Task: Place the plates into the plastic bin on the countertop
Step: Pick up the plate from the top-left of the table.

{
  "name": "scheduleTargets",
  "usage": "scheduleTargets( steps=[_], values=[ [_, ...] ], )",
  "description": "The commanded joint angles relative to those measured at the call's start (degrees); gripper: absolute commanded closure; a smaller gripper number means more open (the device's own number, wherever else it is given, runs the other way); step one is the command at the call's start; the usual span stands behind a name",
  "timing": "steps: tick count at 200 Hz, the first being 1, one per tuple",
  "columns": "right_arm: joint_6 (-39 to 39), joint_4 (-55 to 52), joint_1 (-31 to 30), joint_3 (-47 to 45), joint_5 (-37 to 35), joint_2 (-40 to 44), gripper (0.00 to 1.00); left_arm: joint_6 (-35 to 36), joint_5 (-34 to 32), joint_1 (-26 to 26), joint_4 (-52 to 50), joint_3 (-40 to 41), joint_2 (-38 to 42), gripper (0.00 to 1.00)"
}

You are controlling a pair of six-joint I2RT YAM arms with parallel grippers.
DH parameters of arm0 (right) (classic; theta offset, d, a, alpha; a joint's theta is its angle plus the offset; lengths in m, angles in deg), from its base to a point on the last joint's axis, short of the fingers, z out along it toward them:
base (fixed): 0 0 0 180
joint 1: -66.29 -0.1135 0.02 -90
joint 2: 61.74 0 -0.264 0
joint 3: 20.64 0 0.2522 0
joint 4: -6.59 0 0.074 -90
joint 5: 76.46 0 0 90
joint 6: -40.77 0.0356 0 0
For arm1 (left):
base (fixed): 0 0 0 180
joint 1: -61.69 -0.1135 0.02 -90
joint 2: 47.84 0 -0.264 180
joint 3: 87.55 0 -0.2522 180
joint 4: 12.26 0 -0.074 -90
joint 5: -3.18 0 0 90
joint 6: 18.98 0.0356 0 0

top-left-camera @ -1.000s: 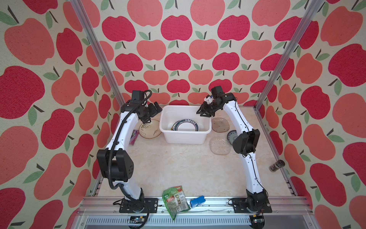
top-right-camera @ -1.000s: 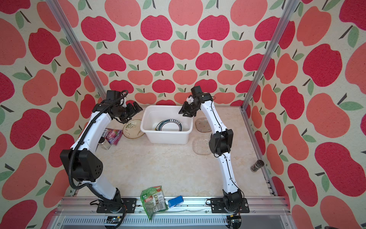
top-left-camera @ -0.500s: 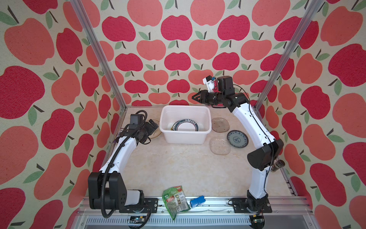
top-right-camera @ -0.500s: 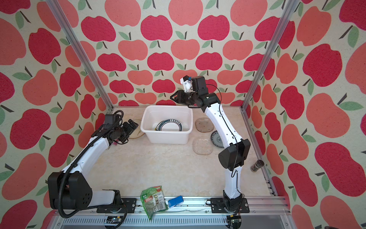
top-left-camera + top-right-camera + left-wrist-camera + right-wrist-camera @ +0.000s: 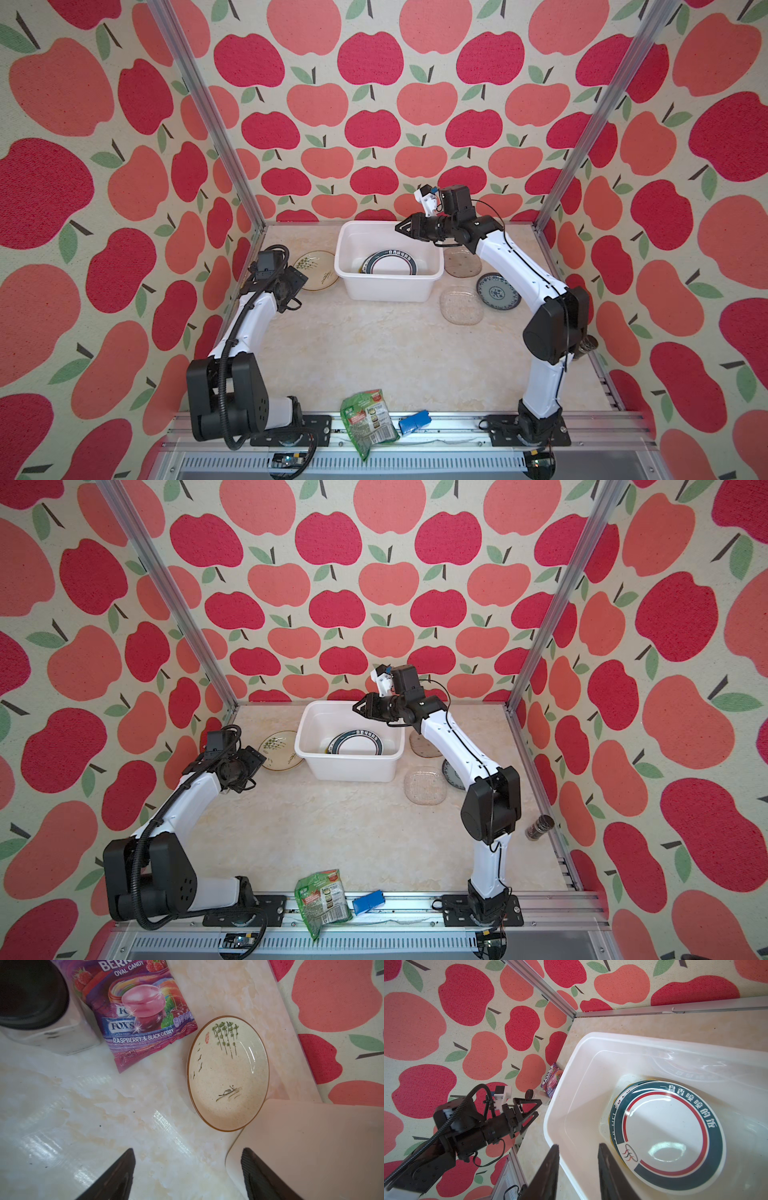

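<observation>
The plastic bin (image 5: 390, 289) (image 5: 351, 767) (image 5: 581, 1095) stands at the back centre of the countertop (image 5: 374, 353). Stacked white lettered-rim plates (image 5: 390, 264) (image 5: 664, 1136) lie inside it, a yellow edge showing beneath. A cream plant-print plate (image 5: 318, 270) (image 5: 227, 1074) lies left of the bin. My left gripper (image 5: 297, 282) (image 5: 187, 1150) hovers low just short of this plate, open and empty. To the bin's right lie a smoky glass plate (image 5: 461, 264), a clear glass plate (image 5: 461, 305) and a blue patterned plate (image 5: 498, 291). My right gripper (image 5: 401, 226) (image 5: 578, 1145) hangs above the bin's back right rim, open and empty.
A purple candy packet (image 5: 143, 1012) and a black-lidded jar (image 5: 33, 1001) sit by the left wall, left of the cream plate. A green snack packet (image 5: 368, 419) and a small blue object (image 5: 413, 420) lie at the front rail. A dark jar (image 5: 539, 827) stands just inside the right rail.
My left gripper came down and forward from beside the bin's back left corner to the cream plate, its jaws narrowing slightly. My right arm rose from the bin, its elbow swinging right.
</observation>
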Motion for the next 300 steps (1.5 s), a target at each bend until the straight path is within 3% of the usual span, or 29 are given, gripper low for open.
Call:
scheduleTargets(
  steps=[1, 64, 166, 192, 220, 245, 300],
  values=[
    [-0.49, 1.76, 0.52, -1.99, -1.05, 3.92, 0.66, 0.93, -0.51, -1.08, 4.39, -0.07, -3.79, 0.23],
    [-0.10, 3.36, 1.14, -5.24, -1.43, 5.68, 0.67, 1.39, 2.47, -1.43, 9.25, -4.15, -14.71, 0.35],
    [0.56, 4.01, 1.52, -6.80, -1.19, 5.89, 0.68, 1.81, 4.87, -2.02, 11.06, -10.46, -25.91, 0.69],
    [0.94, 4.03, 1.55, -7.36, -1.25, 5.80, 0.69, 1.50, 5.12, -2.05, 11.91, -10.25, -27.25, 0.73],
    [0.87, 4.15, 1.48, -8.24, -1.52, 6.24, 0.69, 1.43, 5.65, -2.10, 12.73, -10.13, -28.45, 0.83],
    [0.69, 3.66, 1.56, -8.50, -1.41, 6.17, 0.69, 1.14, 6.33, -2.59, 13.74, -9.74, -29.29, 1.00],
    [0.38, 2.88, 1.64, -9.02, -1.20, 6.49, 0.69, 1.78, 7.13, -3.64, 14.87, -9.03, -26.23, 1.00]
  ],
)
